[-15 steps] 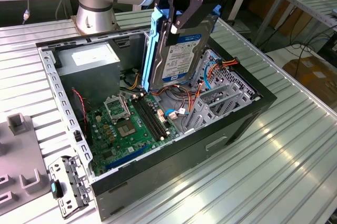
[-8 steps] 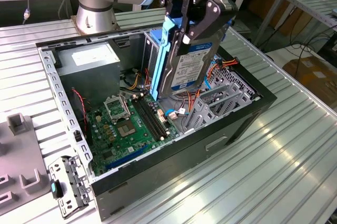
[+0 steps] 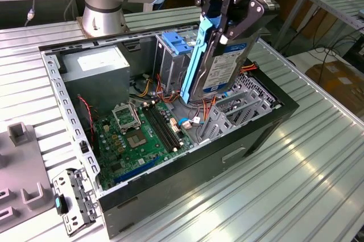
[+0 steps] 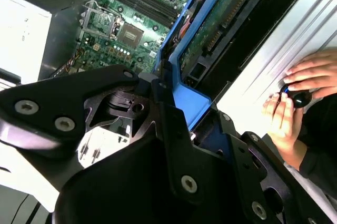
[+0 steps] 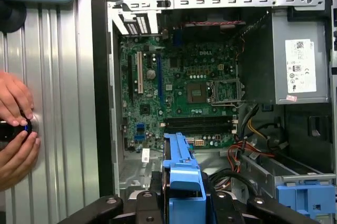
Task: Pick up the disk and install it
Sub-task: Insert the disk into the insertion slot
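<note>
Right now my tool [image 3: 226, 30] clamps the flat silver-metal, blue-railed disk [image 3: 220, 70] across its thickness; I judge it stiff, hefty, shock-sensitive.

disk [image 3: 223, 64] above case [image 3: 227, 156], motherboard [image 3: 142, 134] inside case, power supply [image 3: 94, 71] beside it, case on table [image 3: 318, 185]

Your disk [image 3: 220, 62] is up off the table, standing nearly on end and tilted, above the open case [image 3: 227, 151] toward the exterior view's right. You can see its silver body, a white label with a blue band, and a blue rail [image 3: 196, 54] along its edge on the exterior view's left.
</note>
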You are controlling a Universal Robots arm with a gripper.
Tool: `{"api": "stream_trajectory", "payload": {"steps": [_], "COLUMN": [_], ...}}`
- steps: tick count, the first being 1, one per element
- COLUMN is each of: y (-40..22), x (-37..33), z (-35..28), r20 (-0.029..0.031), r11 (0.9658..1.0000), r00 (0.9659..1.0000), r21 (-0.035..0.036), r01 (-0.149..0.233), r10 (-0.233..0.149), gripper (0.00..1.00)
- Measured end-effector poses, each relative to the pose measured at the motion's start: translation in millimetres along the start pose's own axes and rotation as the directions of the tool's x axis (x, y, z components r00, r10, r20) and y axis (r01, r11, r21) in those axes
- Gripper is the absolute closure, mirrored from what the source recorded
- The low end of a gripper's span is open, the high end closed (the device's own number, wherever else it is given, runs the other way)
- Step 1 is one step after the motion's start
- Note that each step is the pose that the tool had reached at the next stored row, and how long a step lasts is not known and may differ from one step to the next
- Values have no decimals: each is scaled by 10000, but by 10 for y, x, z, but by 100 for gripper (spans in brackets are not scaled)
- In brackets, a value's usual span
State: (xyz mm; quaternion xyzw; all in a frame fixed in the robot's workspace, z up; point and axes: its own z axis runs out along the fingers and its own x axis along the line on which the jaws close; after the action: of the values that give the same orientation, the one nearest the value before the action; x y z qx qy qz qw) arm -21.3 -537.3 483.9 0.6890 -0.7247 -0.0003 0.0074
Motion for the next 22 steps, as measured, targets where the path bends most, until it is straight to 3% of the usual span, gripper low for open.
{"api": "stream_trajectory", "payload": {"steps": [2,5,7,13,16,19,22], "y": [-35,-52,-72,-190,-294,-357,-364], "x": [-1,2,11,31,30,27,27], "z": [3,8,17,32,40,45,45], "r20": [-1,11,14,13,10,12,12], "r11": [10000,9998,9997,9997,9997,9997,9997], "r00": [10000,10000,10000,10000,10000,10000,10000], "r21": [32,203,253,254,253,254,253], "r01": [0,3,3,2,3,2,3], "r10": [0,-3,-3,-3,-3,-3,-3], "gripper": [63,63,63,63,63,63,63]}}
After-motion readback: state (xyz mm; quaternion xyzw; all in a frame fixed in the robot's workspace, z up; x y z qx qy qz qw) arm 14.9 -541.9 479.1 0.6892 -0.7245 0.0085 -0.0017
